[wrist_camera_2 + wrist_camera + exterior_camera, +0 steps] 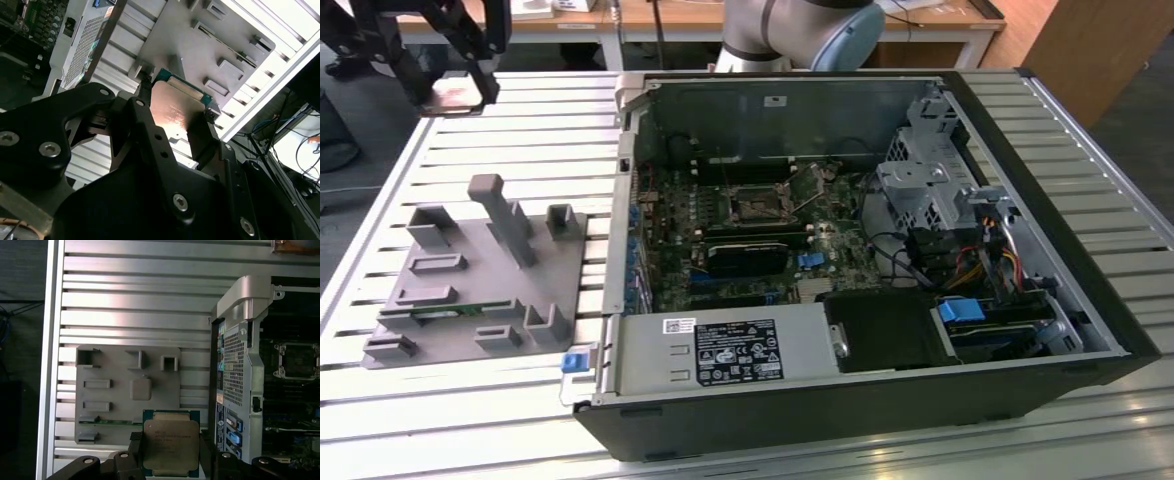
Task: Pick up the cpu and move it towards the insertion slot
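The cpu (458, 93), a small square chip with a metal top, hangs high above the slatted table at the exterior view's far left. My gripper (455, 85) is shut on it, one black finger on each side. Both wrist views show the same grip: the cpu (170, 445) sits between the fingers (134, 444), and its shiny top (172, 112) catches the light inside the gripper (177, 107). The insertion slot (758, 203) is the square metal-framed socket on the motherboard inside the open computer case, well off to the exterior view's right of the gripper. It also appears as the slot (295, 360) in the first wrist view.
A grey plastic tray (467, 290) with upright posts lies on the table below the gripper and holds a thin green memory stick (447, 311). The open computer case (854, 430) has tall walls around the motherboard, with a black card (747, 258), cables and a drive cage (921, 190) inside.
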You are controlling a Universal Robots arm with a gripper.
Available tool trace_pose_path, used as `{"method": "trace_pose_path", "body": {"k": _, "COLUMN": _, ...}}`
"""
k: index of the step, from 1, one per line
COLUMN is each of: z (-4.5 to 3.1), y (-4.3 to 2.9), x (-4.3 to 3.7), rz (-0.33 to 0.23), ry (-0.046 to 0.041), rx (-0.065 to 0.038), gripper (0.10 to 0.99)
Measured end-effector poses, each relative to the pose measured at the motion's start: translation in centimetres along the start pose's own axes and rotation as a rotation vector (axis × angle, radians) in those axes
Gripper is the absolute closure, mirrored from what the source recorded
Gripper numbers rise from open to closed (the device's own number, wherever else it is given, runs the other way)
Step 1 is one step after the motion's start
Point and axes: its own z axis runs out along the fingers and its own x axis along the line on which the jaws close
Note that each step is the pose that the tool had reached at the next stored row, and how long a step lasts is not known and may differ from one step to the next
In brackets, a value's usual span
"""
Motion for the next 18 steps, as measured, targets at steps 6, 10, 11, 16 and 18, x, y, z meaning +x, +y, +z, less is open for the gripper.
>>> {"method": "trace_pose_path", "body": {"k": 6, "z": 0.00, "y": -0.01, "x": -0.71, "rz": 0.000, "ry": 0.0000, "rx": 0.000, "gripper": 0.549}}
{"method": "trace_pose_path", "body": {"k": 10, "z": 0.00, "y": -0.02, "x": -1.17, "rz": 0.000, "ry": 0.0000, "rx": 0.000, "gripper": 0.549}}
{"method": "trace_pose_path", "body": {"k": 11, "z": 0.00, "y": -0.02, "x": -1.29, "rz": 0.000, "ry": 0.0000, "rx": 0.000, "gripper": 0.549}}
{"method": "trace_pose_path", "body": {"k": 16, "z": 0.00, "y": -0.03, "x": -1.86, "rz": 0.000, "ry": -0.0001, "rx": 0.000, "gripper": 0.549}}
{"method": "trace_pose_path", "body": {"k": 18, "z": 0.00, "y": -0.03, "x": -2.08, "rz": 0.000, "ry": 0.0000, "rx": 0.000, "gripper": 0.549}}
